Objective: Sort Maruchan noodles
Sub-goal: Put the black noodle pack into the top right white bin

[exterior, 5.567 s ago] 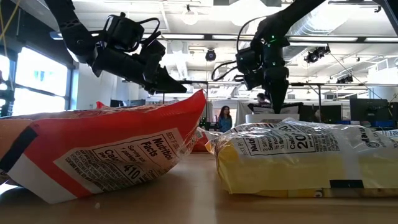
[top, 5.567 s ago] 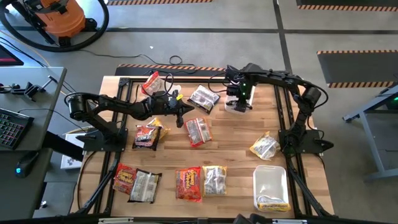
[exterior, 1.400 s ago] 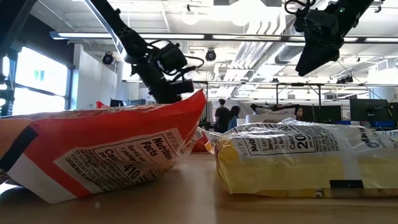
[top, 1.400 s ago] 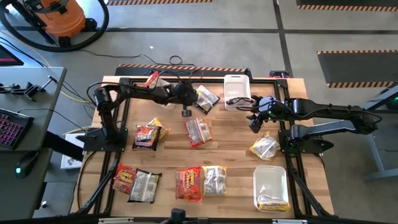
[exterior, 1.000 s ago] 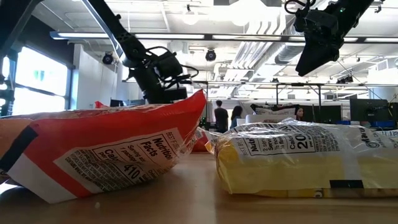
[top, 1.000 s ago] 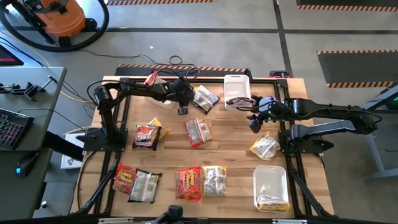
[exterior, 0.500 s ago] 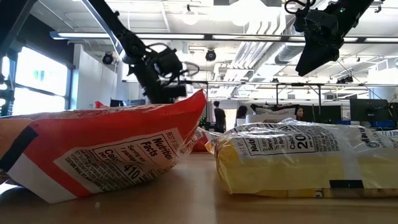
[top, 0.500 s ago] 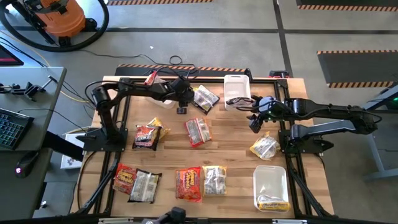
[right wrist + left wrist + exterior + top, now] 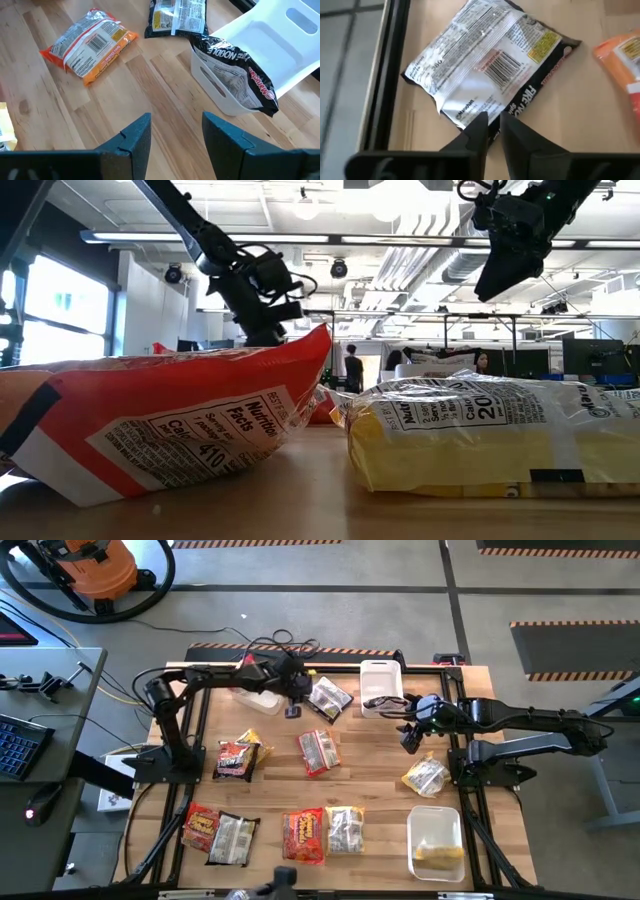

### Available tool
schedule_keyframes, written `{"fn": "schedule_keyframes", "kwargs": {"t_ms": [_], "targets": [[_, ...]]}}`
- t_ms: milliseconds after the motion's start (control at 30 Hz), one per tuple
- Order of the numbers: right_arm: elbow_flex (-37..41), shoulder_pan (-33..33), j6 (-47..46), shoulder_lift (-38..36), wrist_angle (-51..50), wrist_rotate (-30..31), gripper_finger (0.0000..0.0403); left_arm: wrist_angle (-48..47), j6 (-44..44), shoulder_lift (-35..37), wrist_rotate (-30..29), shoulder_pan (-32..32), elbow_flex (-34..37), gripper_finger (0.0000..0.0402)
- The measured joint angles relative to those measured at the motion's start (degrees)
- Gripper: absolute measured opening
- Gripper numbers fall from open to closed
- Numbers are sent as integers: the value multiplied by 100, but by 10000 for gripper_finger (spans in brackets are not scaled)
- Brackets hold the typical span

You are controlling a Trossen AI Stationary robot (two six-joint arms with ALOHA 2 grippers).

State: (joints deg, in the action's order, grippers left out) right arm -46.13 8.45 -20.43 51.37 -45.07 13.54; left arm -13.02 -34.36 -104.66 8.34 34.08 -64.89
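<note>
A dark brown-silver noodle packet [image 9: 328, 698] [image 9: 490, 65] lies flat on the wood near the table's far edge. My left gripper [image 9: 294, 710] [image 9: 493, 122] [image 9: 268, 330] slants down at the packet's near corner, its fingers a narrow slit apart. A white bin [image 9: 380, 675] [image 9: 280, 40] stands at the far middle, with another dark packet [image 9: 235, 75] draped over its rim. My right gripper [image 9: 408, 740] [image 9: 175, 125] hangs open above bare wood beside that bin. An orange packet [image 9: 318, 750] [image 9: 90, 45] lies mid-table. My left gripper hovers just short of the dark packet's near edge [image 9: 496, 134], close to one corner. The fingers slant down from the table's left. Their tips [image 9: 481, 122] do not touch the packet. The packet lies flat on the table.
More packets lie about: a red-brown one [image 9: 237, 758], a yellow one [image 9: 425, 777] and several along the near edge [image 9: 303, 835]. A second white bin [image 9: 435, 840] holds a yellow packet. A third white bin [image 9: 262, 700] sits under my left arm. A dark frame rail [image 9: 395, 65] runs along the far edge.
My left gripper has crept toward the table's far edge and the dark packet, sinking a little, its wrist tipping further down. The dark packet has stayed where it was.
</note>
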Motion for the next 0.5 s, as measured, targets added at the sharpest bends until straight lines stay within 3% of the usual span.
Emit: {"fn": "schedule_keyframes", "kwargs": {"t_ms": [167, 500], "targets": [[0, 0, 42, 0, 157, 0, 158, -434, 169, 2, 138, 81, -349, 43], [0, 0, 112, 0, 250, -11, 158, -605, -170, -299, -2, -49, -343, 135]]}}
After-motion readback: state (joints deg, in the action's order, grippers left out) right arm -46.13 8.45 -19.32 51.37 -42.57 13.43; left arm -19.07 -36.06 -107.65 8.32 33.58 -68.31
